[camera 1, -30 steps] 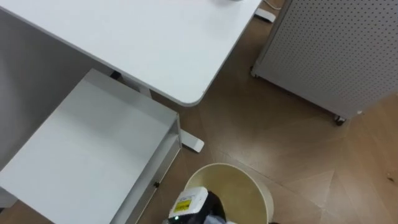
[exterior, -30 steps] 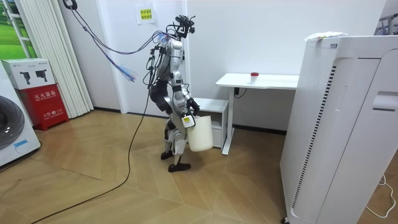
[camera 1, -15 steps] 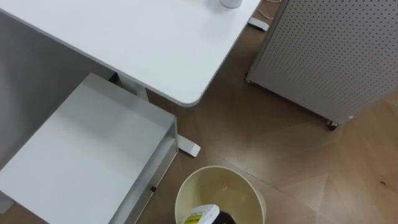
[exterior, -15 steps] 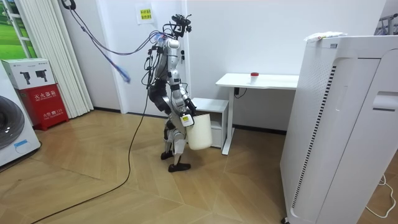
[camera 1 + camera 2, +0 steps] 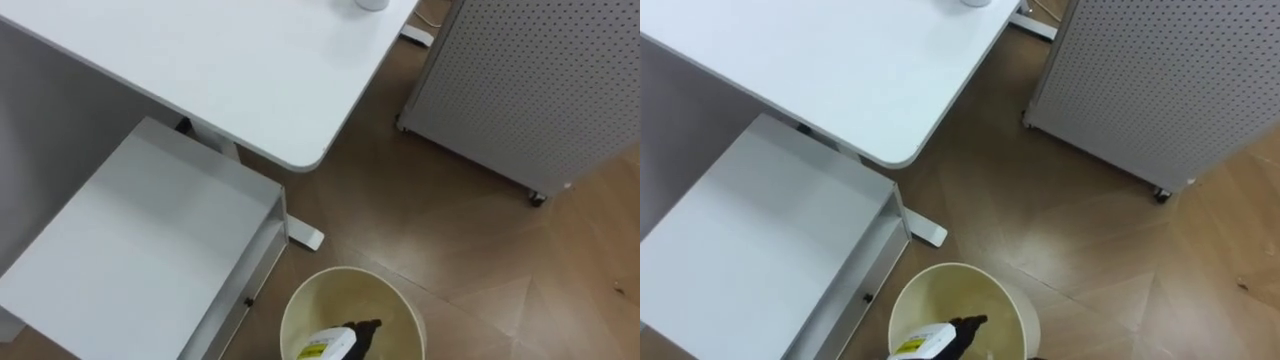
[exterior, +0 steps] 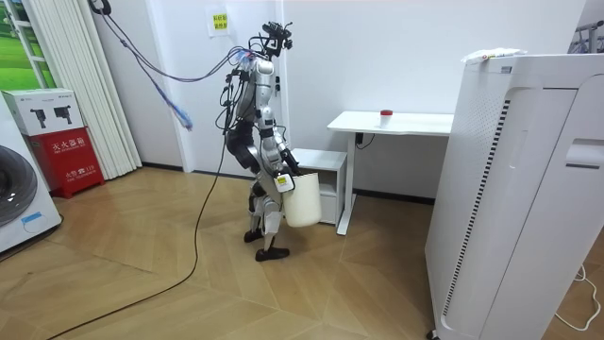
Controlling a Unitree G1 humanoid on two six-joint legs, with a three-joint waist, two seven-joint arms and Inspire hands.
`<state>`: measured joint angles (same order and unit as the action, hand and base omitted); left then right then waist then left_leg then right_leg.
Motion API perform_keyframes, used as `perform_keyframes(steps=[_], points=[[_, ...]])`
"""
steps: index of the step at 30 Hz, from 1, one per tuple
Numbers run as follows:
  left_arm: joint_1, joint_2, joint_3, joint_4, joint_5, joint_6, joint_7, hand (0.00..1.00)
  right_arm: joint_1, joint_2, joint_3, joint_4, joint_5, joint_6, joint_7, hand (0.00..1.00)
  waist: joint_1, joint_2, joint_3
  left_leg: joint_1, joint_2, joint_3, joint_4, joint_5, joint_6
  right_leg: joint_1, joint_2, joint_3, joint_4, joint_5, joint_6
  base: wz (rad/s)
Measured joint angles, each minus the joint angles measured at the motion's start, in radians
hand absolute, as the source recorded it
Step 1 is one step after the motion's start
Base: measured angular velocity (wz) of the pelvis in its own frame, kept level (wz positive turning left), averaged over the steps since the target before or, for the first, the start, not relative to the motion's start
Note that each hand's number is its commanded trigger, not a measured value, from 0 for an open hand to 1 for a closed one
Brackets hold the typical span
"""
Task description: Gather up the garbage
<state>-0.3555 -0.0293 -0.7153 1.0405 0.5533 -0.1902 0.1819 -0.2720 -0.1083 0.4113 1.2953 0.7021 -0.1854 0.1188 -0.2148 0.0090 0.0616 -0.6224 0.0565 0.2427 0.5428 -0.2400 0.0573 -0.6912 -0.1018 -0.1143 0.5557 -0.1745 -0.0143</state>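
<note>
A cream round bin (image 5: 352, 300) sits at the bottom of the eye views, its mouth facing up at me. My left hand (image 5: 345, 338) reaches over its near rim, dark fingers stretched out straight and holding nothing. I cannot make out any garbage inside the bin. In the room view I stand beside the white desk (image 6: 392, 123) with the bin (image 6: 302, 200) carried off the floor in front of me; what holds it up is hidden.
The white desk top (image 5: 230, 70) and a low white cabinet (image 5: 140, 250) lie to my front left. A perforated white panel on castors (image 5: 530, 90) stands at the front right, with brown wood floor (image 5: 430, 220) between. A small red thing (image 6: 385, 113) sits on the desk.
My left hand's fingers have gone from curled to straight over the bin. The eye view shifted a little early on, so the bin shows more fully.
</note>
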Motion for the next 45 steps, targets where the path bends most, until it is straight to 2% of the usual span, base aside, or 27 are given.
perform_keyframes(steps=[6, 9, 12, 14, 18, 20, 24, 27, 30, 31, 32, 34, 36, 37, 38, 39, 41, 45], points=[[0.003, 0.004, 0.009, -0.005, -0.003, 0.0, 0.0, 0.0, 0.0, 0.0, -0.005, 0.003, -0.001, 0.004, 0.0, 1.0, 0.009, 0.009, -0.0002, 0.013, -0.001, 0.004, -0.013, 0.0, 0.0, 0.006, 0.0, 0.001, -0.005, 0.0, 0.0, -0.01], [0.011, 0.01, 0.033, -0.031, -0.003, -0.005, 0.0, 0.0, 0.018, -0.005, -0.026, -0.001, -0.007, 0.01, 0.002, 1.0, 0.028, 0.012, -0.0001, 0.035, 0.0, 0.006, -0.025, 0.0, -0.001, 0.029, 0.005, 0.003, -0.021, 0.001, 0.001, -0.03], [0.013, 0.028, 0.065, -0.047, -0.014, -0.013, 0.002, 0.0, 0.027, -0.008, -0.043, -0.001, 0.0, 0.013, 0.006, 1.0, 0.032, 0.012, 0.0001, 0.056, 0.0, 0.008, -0.032, 0.0, -0.002, 0.049, 0.005, 0.004, -0.027, 0.001, 0.001, 0.0], [0.017, 0.054, 0.072, -0.076, -0.014, -0.013, 0.005, 0.0, 0.041, -0.013, -0.043, -0.007, -0.001, 0.012, 0.006, 1.0, 0.032, 0.013, 0.0001, 0.077, -0.002, 0.008, -0.039, -0.001, -0.002, 0.069, 0.005, 0.004, -0.033, 0.001, 0.002, 0.0], [0.025, 0.059, 0.105, -0.081, -0.014, -0.03, 0.029, 0.0, 0.052, -0.016, -0.055, -0.008, -0.016, 0.013, 0.004, 1.0, 0.034, 0.014, -0.0003, 0.121, -0.002, 0.011, -0.056, -0.002, -0.004, 0.113, 0.008, 0.011, -0.05, 0.0, 0.004, -0.01], [0.051, 0.069, 0.129, -0.099, -0.013, -0.049, 0.047, 0.0, 0.065, -0.017, -0.088, -0.007, -0.048, 0.012, 0.005, 1.0, 0.034, 0.018, -0.0008, 0.163, -0.001, 0.015, -0.073, -0.003, -0.006, 0.152, 0.015, 0.02, -0.068, 0.003, 0.007, -0.1], [0.074, 0.089, 0.148, -0.132, -0.013, -0.064, 0.078, 0.0, 0.083, -0.021, -0.125, 0.004, -0.058, 0.012, 0.005, 1.0, 0.034, 0.025, -0.0023, 0.222, -0.003, 0.023, -0.098, -0.004, -0.008, 0.204, 0.017, 0.024, -0.086, 0.004, 0.01, -0.08], [0.097, 0.114, 0.172, -0.199, -0.013, -0.075, 0.095, 0.0, 0.107, -0.025, -0.161, 0.001, -0.066, 0.012, 0.006, 1.0, 0.032, 0.029, -0.0035, 0.255, -0.005, 0.028, -0.11, -0.005, -0.009, 0.232, 0.017, 0.023, -0.092, 0.002, 0.013, -0.03], [0.132, 0.143, 0.203, -0.31, -0.012, -0.087, 0.105, 0.0, 0.132, -0.031, -0.202, -0.003, -0.065, 0.012, 0.008, 1.0, 0.034, 0.031, -0.0055, 0.306, -0.017, 0.033, -0.142, -0.004, -0.009, 0.266, 0.018, 0.035, -0.103, 0.001, 0.017, -0.17], [0.145, 0.15, 0.217, -0.333, -0.013, -0.101, 0.127, 0.0, 0.137, -0.033, -0.21, -0.004, -0.066, 0.012, 0.008, 1.0, 0.038, 0.029, -0.0086, 0.336, -0.018, 0.043, -0.156, -0.004, -0.009, 0.288, 0.021, 0.046, -0.112, 0.002, 0.018, -0.35], [0.162, 0.155, 0.231, -0.358, -0.009, -0.104, 0.139, 0.0, 0.148, -0.037, -0.22, -0.003, -0.07, 0.012, 0.009, 1.0, 0.046, 0.026, -0.0185, 0.363, -0.018, 0.06, -0.172, -0.004, -0.01, 0.302, 0.027, 0.055, -0.117, 0.002, 0.02, -0.38], [0.18, 0.156, 0.269, -0.378, 0.009, -0.12, 0.147, 0.0, 0.167, -0.043, -0.24, -0.005, -0.08, 0.013, 0.016, 1.0, 0.061, 0.023, -0.0292, 0.395, -0.017, 0.083, -0.177, -0.011, -0.013, 0.326, 0.033, 0.059, -0.126, 0.004, 0.022, -0.43], [0.209, 0.163, 0.303, -0.407, 0.01, -0.124, 0.164, 0.0, 0.179, -0.041, -0.248, -0.007, -0.08, 0.013, 0.017, 1.0, 0.066, 0.01, -0.0379, 0.436, -0.015, 0.104, -0.195, -0.013, -0.015, 0.347, 0.034, 0.057, -0.128, 0.004, 0.022, -0.44], [0.227, 0.17, 0.319, -0.428, 0.008, -0.124, 0.165, 0.0, 0.188, -0.042, -0.25, -0.008, -0.079, 0.013, 0.016, 1.0, 0.079, 0.001, -0.041, 0.467, -0.015, 0.12, -0.212, -0.016, -0.019, 0.361, 0.035, 0.052, -0.13, 0.005, 0.021, -0.54], [0.238, 0.177, 0.326, -0.434, 0.006, -0.124, 0.166, 0.0, 0.199, -0.044, -0.249, -0.009, -0.08, 0.013, 0.016, 1.0, 0.087, -0.005, -0.0448, 0.498, -0.012, 0.137, -0.228, -0.019, -0.022, 0.374, 0.034, 0.032, -0.138, 0.007, 0.017, -0.53], [0.242, 0.181, 0.329, -0.434, 0.007, -0.124, 0.167, 0.0, 0.202, -0.043, -0.247, -0.012, -0.08, 0.014, 0.016, 1.0, 0.091, -0.006, -0.0467, 0.508, -0.008, 0.141, -0.234, -0.02, -0.024, 0.382, 0.033, 0.021, -0.145, 0.011, 0.016, -0.51], [0.257, 0.197, 0.34, -0.433, 0.006, -0.124, 0.181, 0.0, 0.215, -0.042, -0.246, -0.022, -0.081, 0.016, 0.015, 1.0, 0.112, -0.012, -0.0491, 0.543, 0.006, 0.154, -0.236, -0.034, -0.03, 0.419, 0.029, -0.05, -0.169, 0.027, 0.005, -0.58], [0.268, 0.204, 0.352, -0.439, 0.006, -0.124, 0.186, 0.0, 0.218, -0.046, -0.249, -0.021, -0.084, 0.016, 0.008, 1.0, 0.102, -0.014, -0.0502, 0.568, 0.01, 0.153, -0.242, -0.039, -0.034, 0.445, 0.031, -0.075, -0.18, 0.029, 0.003, -0.15]])
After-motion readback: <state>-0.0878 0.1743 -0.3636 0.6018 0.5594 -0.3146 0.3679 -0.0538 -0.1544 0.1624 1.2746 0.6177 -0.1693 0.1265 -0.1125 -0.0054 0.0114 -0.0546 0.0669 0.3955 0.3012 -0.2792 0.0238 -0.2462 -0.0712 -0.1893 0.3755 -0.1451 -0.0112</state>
